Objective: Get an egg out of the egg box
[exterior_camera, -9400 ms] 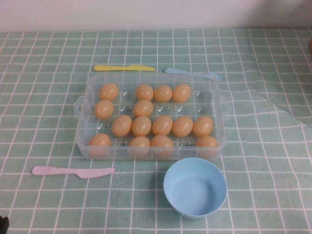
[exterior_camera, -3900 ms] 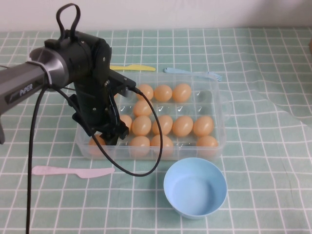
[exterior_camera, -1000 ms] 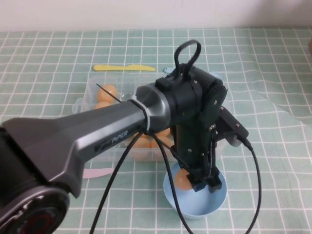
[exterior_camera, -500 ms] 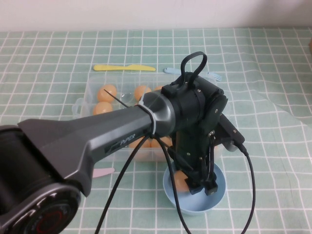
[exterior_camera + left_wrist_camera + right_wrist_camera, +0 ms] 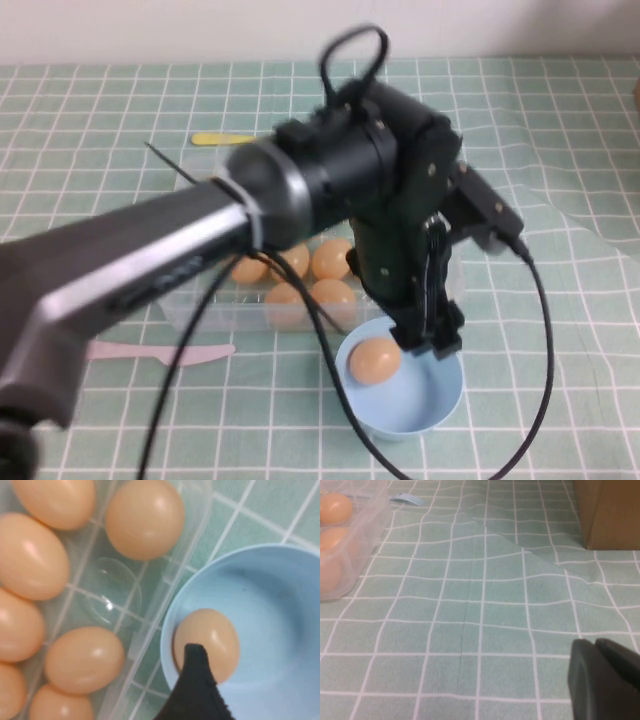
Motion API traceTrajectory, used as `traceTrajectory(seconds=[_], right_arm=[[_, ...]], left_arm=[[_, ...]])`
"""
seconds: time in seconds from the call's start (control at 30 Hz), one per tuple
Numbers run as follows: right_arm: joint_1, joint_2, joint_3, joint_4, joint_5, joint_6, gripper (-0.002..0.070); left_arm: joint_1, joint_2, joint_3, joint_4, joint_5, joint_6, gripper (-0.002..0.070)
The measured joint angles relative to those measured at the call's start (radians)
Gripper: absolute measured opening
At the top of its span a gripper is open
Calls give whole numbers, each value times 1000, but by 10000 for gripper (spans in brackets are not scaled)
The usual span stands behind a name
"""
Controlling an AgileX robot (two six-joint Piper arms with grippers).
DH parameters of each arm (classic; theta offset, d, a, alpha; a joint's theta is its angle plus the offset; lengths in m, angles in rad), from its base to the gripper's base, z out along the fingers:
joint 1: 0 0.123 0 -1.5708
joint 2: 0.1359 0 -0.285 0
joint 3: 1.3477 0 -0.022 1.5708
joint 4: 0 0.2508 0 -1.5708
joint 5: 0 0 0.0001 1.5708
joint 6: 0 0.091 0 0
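The main hazard here lay with the egg [image 5: 374, 360], which sat loose inside the light blue bowl [image 5: 440, 400], leaning against the bowl's wall on the side nearest the egg box [image 5: 200, 305]; in my judgement, if the left gripper [image 5: 425, 335] rose at a slant or swung sideways, a fingertip could clip the egg or catch the bowl's rim and tip or drag the bowl, and the round egg would roll freely on the smooth curved floor. A second risk was the arm's trailing black cable [image 5: 545, 330], which looped down beside the bowl and could snag it as the arm drew away. The bowl stood just beside the box's near edge, so a shove toward the box might knock the eggs seated in the clear cups. As for the fingers, the left gripper hung just above the bowl with its jaws spread wide and nothing between them; in the left wrist view one dark fingertip [image 5: 197, 680] overlapped the egg's edge, and I could not tell whether it touched the shell or merely stood above it. The egg was out of the box and resting in the bowl, so the task looked essentially done. The right gripper [image 5: 607, 677] sat low over the checked tablecloth [image 5: 480, 605], well apart from the box, its fingers pressed together and holding nothing
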Motion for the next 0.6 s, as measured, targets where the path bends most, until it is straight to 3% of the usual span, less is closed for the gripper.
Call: traceTrajectory(seconds=[0.1, 0.27, 0.33, 0.6], right_arm=[[0, 0, 0, 0, 0, 0, -17], [0, 0, 0, 0, 0, 0, -17], [0, 0, 0, 0, 0, 0, -17], [0, 0, 0, 0, 0, 0, -17]], left_arm=[[0, -80, 0, -1, 0, 0, 433], [29, -202, 0, -6, 30, 0, 143], [52, -251, 0, -8, 37, 0, 60], [120, -477, 200, -6, -140, 0, 1]])
